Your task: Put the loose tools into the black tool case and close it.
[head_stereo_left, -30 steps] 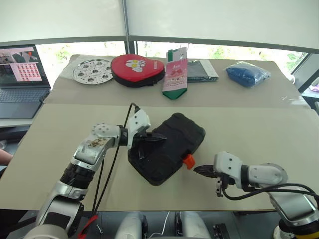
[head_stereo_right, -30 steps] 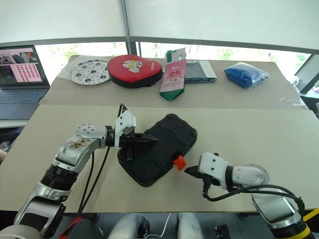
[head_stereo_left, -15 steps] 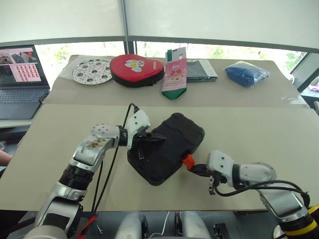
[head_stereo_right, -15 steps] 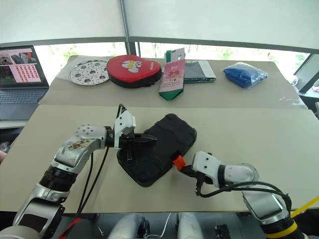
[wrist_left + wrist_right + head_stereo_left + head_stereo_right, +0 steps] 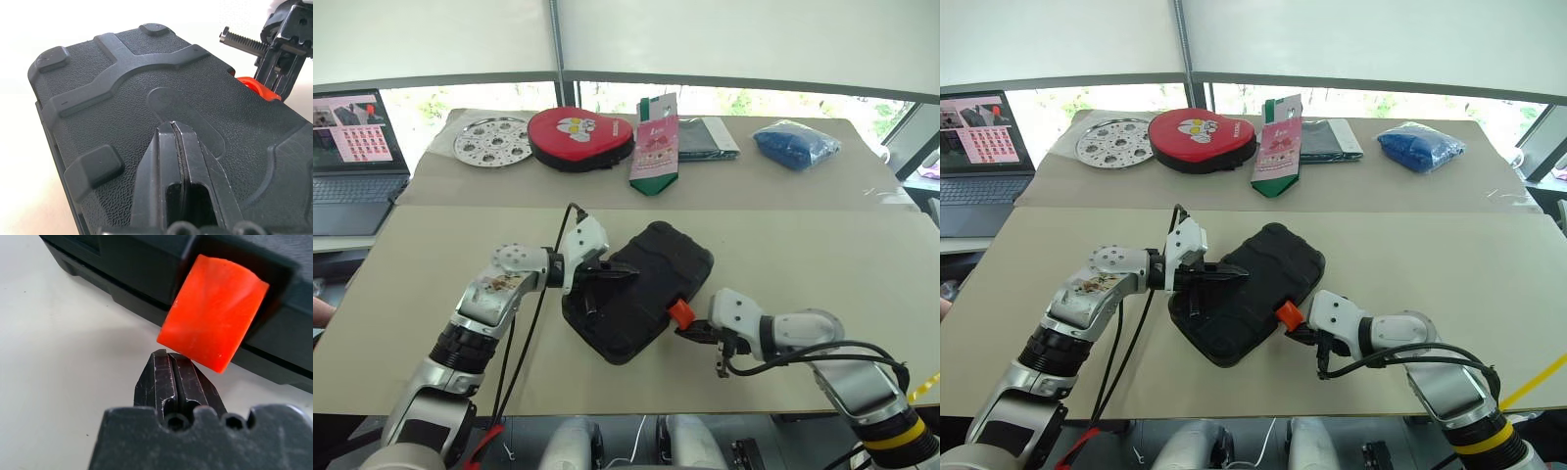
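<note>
Right gripper (image 5: 689, 333), fingers pressed together, has advanced left to the orange latch (image 5: 680, 313), apparently touching its underside. Left gripper (image 5: 625, 270), likewise closed and empty, presses on the case (image 5: 651, 284) at table centre, lid down; latching remains.

Two arms of silver-grey metal and white plastic housings are seen at lower left and lower right of the head views. Each ends in a gripper of two black fingers, the left gripper (image 5: 625, 270) and right gripper (image 5: 685, 333). Black cables are looped along both forearms. A yellow-and-black band is worn on the right forearm.
</note>
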{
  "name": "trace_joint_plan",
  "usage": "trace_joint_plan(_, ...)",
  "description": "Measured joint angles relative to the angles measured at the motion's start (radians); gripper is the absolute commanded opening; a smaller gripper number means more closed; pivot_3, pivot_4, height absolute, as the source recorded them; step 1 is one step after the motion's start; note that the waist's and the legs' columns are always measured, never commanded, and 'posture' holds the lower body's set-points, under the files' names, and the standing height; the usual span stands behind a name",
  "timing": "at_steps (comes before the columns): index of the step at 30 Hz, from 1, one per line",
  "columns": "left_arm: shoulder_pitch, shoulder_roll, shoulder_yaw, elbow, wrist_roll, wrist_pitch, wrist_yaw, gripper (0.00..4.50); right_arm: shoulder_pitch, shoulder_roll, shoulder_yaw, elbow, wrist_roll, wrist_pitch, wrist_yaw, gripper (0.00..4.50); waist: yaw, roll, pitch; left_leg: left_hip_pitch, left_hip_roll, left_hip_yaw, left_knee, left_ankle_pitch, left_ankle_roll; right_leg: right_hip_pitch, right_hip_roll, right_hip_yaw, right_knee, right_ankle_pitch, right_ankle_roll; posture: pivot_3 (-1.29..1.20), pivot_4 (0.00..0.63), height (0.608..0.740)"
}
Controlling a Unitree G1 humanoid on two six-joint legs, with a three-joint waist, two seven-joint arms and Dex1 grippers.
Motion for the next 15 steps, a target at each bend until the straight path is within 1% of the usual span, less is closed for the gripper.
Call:
trace_joint_plan(7, 0.001, -0.001, -0.007, -0.006, 0.006, -0.006, 0.000, 0.02, 0.048, -0.017, -0.022, -0.008, 0.010, 0.002, -0.009, 0.00, 0.001, 0.000, 0.000, 0.000, 0.000, 0.000, 0.000, 0.000, 0.000, 0.000, 0.000, 0.000, 0.000, 0.000, 0.000, 0.00, 0.150, 0.740)
trace_joint_plan(10, 0.005, -0.001, -0.008, -0.013, 0.007, -0.004, 0.000, 0.02, 0.126, -0.057, -0.084, -0.054, 0.045, 0.005, 0.000, 0.00, 0.003, 0.000, 0.000, 0.000, 0.000, 0.000, 0.000, 0.000, 0.001, 0.001, 0.000, 0.000, -0.001, 0.000, 0.000, 0.00, 0.150, 0.740)
trace_joint_plan(13, 0.008, 0.005, -0.006, -0.013, 0.008, -0.003, -0.002, 0.02, 0.199, -0.079, -0.179, -0.093, 0.097, -0.002, 0.018, 0.00, 0.003, 0.000, 0.000, 0.001, 0.000, 0.000, 0.000, -0.001, 0.001, 0.001, 0.000, 0.000, -0.001, 0.000, 0.000, 0.00, 0.150, 0.740)
trace_joint_plan(15, 0.008, 0.008, -0.006, -0.013, 0.009, -0.002, -0.002, 0.02, 0.210, -0.079, -0.219, -0.116, 0.135, 0.000, 0.021, 0.00, 0.000, 0.000, 0.000, 0.001, 0.000, 0.000, 0.000, -0.001, 0.001, 0.002, 0.000, 0.000, 0.000, 0.000, 0.000, 0.00, 0.150, 0.740)
